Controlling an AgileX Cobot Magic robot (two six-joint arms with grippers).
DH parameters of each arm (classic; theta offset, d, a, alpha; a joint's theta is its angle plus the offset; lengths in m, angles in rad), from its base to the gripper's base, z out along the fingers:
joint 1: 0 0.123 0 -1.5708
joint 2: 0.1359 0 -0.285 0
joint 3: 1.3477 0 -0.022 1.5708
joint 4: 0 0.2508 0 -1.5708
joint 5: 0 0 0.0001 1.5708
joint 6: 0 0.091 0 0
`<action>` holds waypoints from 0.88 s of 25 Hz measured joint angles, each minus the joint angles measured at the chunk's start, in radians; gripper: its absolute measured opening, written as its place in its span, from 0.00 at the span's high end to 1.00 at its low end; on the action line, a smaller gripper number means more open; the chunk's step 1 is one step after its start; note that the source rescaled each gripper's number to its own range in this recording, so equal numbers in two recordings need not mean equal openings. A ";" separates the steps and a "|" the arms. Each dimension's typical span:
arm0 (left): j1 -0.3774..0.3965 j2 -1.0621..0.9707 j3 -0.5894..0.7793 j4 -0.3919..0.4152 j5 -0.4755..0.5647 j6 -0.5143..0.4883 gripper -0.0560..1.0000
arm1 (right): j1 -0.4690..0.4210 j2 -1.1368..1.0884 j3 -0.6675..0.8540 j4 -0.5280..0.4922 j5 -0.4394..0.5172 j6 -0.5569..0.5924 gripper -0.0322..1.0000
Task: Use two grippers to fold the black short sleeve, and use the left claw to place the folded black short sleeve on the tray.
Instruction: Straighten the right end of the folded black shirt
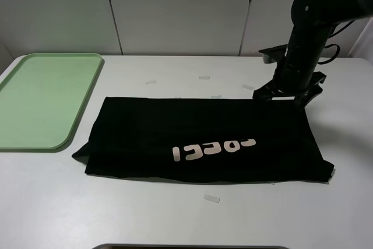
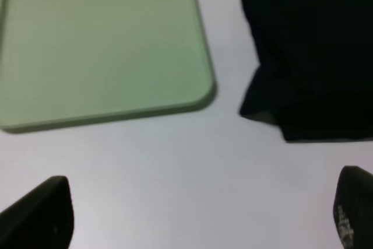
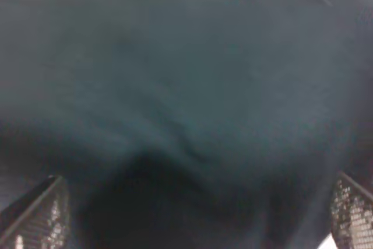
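Observation:
The black short sleeve [image 1: 204, 138] lies folded into a wide rectangle on the white table, white lettering facing up. The green tray [image 1: 41, 97] sits to its left, with nothing on it. My right gripper [image 1: 287, 94] is open, well above the shirt's right end. In the right wrist view the black cloth [image 3: 186, 86] fills the frame between the spread fingers [image 3: 35, 214]. My left gripper [image 2: 195, 220] is open and holds nothing. It hovers above bare table near the tray's corner [image 2: 99, 45] and the shirt's left end [image 2: 315, 56]. It is out of the exterior view.
Small tape strips lie on the table, one near the front [image 1: 211, 198] and others behind the shirt [image 1: 151, 81]. A dark edge [image 1: 192, 247] shows at the table's front. White wall panels stand behind.

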 joint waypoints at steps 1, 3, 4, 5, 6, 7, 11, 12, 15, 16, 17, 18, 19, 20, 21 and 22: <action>0.000 0.000 0.000 0.018 0.000 0.000 0.12 | -0.004 0.000 0.021 -0.031 -0.015 0.009 0.04; 0.000 0.000 0.000 0.046 0.000 0.000 0.12 | -0.005 0.001 0.055 -0.074 -0.065 0.038 0.04; 0.000 0.000 0.000 0.051 -0.002 0.000 0.12 | -0.005 0.002 0.070 -0.088 -0.088 0.053 0.04; 0.000 0.000 0.000 0.053 -0.002 0.000 0.12 | -0.005 0.002 0.089 -0.098 -0.113 0.063 0.04; 0.000 0.000 0.000 0.054 -0.002 0.000 0.12 | -0.005 0.002 0.106 -0.104 -0.134 0.077 0.04; 0.000 0.000 0.000 0.055 -0.003 0.000 0.12 | -0.005 0.002 0.121 -0.107 -0.149 0.088 0.04; 0.000 0.000 0.000 0.058 -0.003 0.000 0.12 | -0.005 0.003 0.190 -0.110 -0.174 0.111 0.04; 0.000 0.000 0.000 0.058 -0.003 0.000 0.12 | -0.005 0.003 0.205 -0.111 -0.175 0.113 0.04; 0.000 0.000 0.000 0.058 -0.003 0.000 0.12 | -0.005 0.003 0.223 -0.105 -0.135 0.145 0.04; 0.000 0.000 0.000 0.058 -0.003 0.000 0.12 | -0.005 0.003 0.223 -0.101 -0.118 0.158 0.04; 0.000 0.000 0.000 0.058 -0.003 0.000 0.12 | -0.005 0.003 0.223 -0.099 -0.098 0.172 0.04; 0.000 0.000 0.000 0.058 -0.003 0.000 0.12 | -0.005 0.001 0.223 -0.097 -0.082 0.181 0.04; 0.000 0.000 0.000 0.058 -0.003 0.000 0.12 | -0.005 -0.003 0.224 -0.097 -0.071 0.184 0.04; 0.000 0.000 0.000 0.058 -0.003 0.000 0.12 | -0.005 -0.009 0.226 -0.097 -0.071 0.186 0.04; 0.000 0.000 0.000 0.058 -0.003 0.000 0.12 | -0.005 -0.009 0.226 -0.097 -0.071 0.186 0.04; 0.000 0.000 0.000 0.058 -0.003 0.000 0.12 | -0.007 -0.017 0.227 -0.097 -0.072 0.186 0.04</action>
